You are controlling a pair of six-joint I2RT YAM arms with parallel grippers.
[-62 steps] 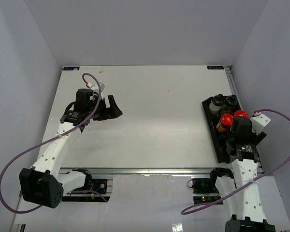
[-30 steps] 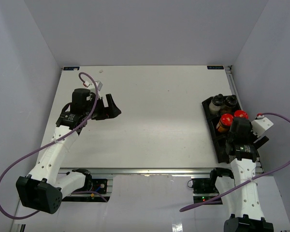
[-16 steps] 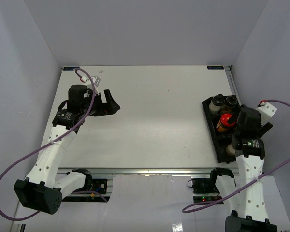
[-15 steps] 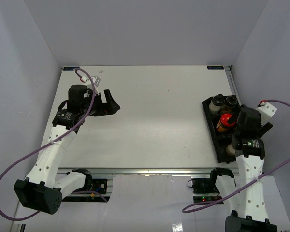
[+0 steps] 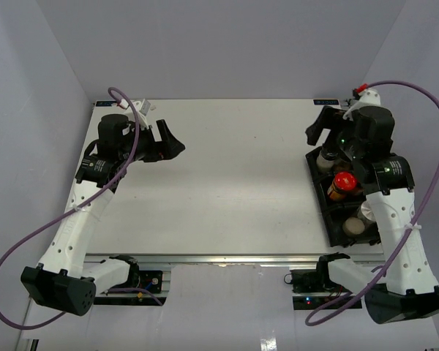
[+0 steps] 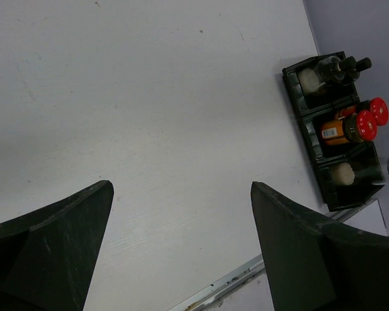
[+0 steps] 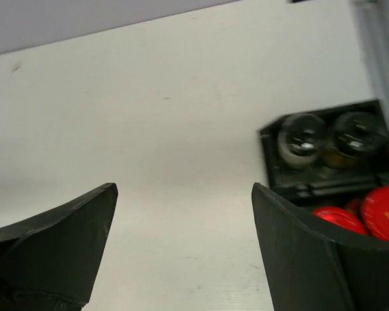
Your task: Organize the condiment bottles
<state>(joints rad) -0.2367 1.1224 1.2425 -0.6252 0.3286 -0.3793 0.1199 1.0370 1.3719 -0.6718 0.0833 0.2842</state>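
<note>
Bottles [image 6: 347, 127] stand in the black tray [image 5: 323, 202] at the worktop's [image 5: 234, 175] right edge: two red-capped in the middle compartment, two in the far one. Left claw [image 6: 180, 186] gapes wide, empty, over the far left. Right claw [image 7: 185, 188], equally wide, hovers beside the tray's far end.

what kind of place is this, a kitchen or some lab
Probably a robot lab test cell, not a kitchen: a white table boxed in by plain grey walls, a left arm and right arm mounted at its near edge, and a black tray of spice bottles.
</note>
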